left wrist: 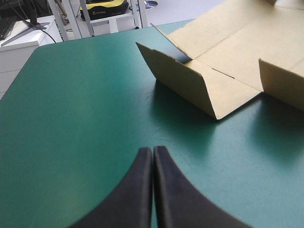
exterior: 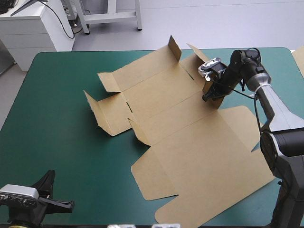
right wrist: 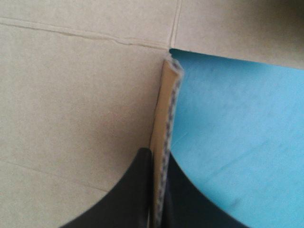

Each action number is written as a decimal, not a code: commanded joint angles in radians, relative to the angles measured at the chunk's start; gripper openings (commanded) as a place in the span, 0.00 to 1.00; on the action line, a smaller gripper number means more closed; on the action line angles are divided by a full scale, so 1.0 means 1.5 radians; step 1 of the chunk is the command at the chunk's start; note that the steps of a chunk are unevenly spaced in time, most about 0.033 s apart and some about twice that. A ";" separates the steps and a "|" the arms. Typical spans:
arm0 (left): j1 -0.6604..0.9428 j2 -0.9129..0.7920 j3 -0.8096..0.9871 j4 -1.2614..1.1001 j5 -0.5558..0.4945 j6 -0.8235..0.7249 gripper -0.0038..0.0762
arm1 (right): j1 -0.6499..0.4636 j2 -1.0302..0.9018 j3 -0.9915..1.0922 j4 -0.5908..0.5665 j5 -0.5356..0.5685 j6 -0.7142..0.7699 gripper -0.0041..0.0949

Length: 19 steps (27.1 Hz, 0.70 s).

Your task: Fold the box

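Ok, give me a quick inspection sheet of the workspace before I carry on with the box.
surface: teal-green cover, bare where the box does not lie.
job's things: box, brown, mostly flat; flaps raised along its far and left sides.
clutter: spare board at the table's right edge.
grippers: left tool shut, empty, short of the box; right tool shut on a raised flap of the box.
cables: nothing seen on the cover.
surroundings: white drawer cabinet and metal frame stand beyond the table's far edge.

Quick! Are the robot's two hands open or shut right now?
Left gripper: shut, holding nothing.
Right gripper: shut on the box, pinching a flap's edge.
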 commanded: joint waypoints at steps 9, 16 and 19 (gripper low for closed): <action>0.000 0.013 -0.014 -0.015 -0.049 -0.001 0.04 | 0.067 -0.021 -0.101 0.149 -0.056 -0.397 0.02; 0.000 0.013 -0.014 -0.015 -0.049 -0.001 0.04 | 0.136 0.014 -0.106 0.011 -0.073 -0.469 0.02; 0.000 0.013 -0.014 -0.015 -0.049 -0.001 0.04 | 0.141 0.027 -0.106 0.019 -0.082 -0.487 0.02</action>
